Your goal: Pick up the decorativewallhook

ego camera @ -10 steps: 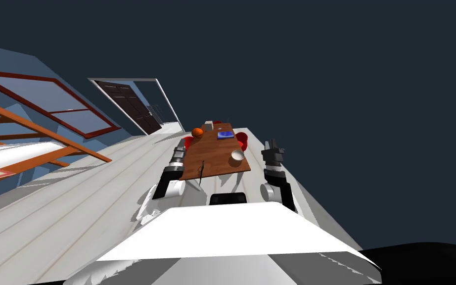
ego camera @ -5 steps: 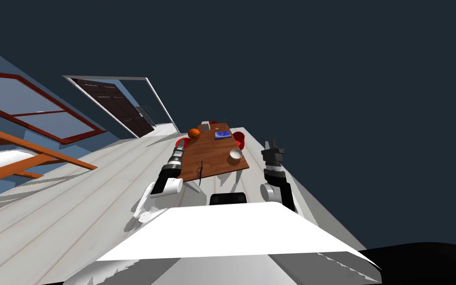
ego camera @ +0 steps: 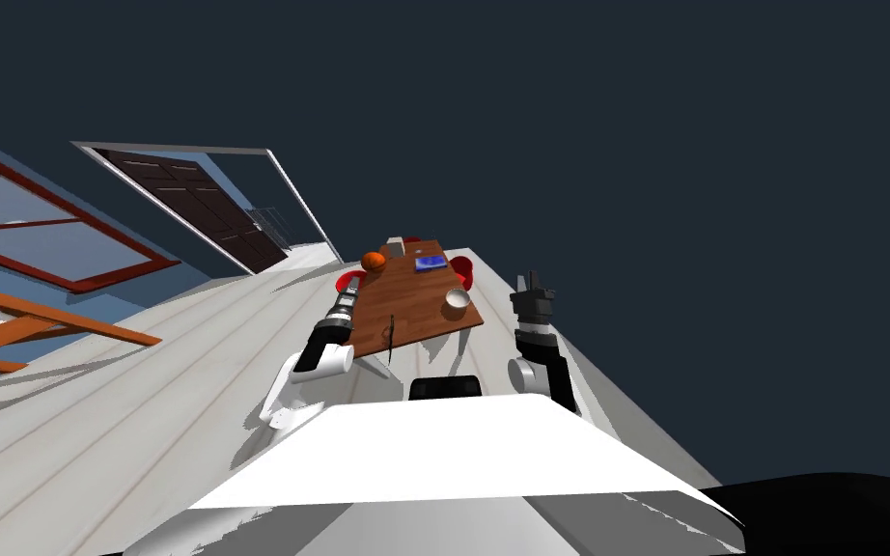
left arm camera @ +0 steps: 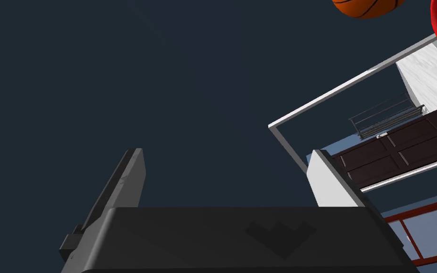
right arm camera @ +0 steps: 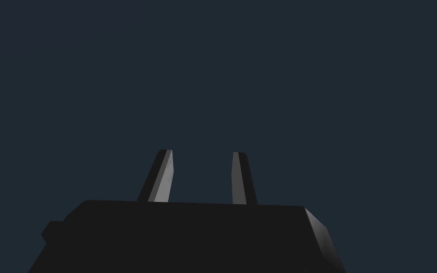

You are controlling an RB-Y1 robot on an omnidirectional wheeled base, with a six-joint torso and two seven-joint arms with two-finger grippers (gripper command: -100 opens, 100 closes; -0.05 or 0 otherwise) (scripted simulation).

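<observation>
brown wooden table (ego camera: 419, 294) sat at the centre of the head view, with the thin dark hook (ego camera: 392, 333) at its near edge. the left gripper (left arm camera: 226, 151) was spread wide and empty by the table's left edge. the right gripper (right arm camera: 202, 152), right of centre, was narrowly parted and empty.

Bright white floor (ego camera: 125, 405), dark blue-grey wall (ego camera: 675, 145). Soft grey shadows by the table (ego camera: 414, 309). Everything leans and stretches sideways.

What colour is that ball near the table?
Orange ball, dark seam lines; clearest in left wrist view.
</observation>
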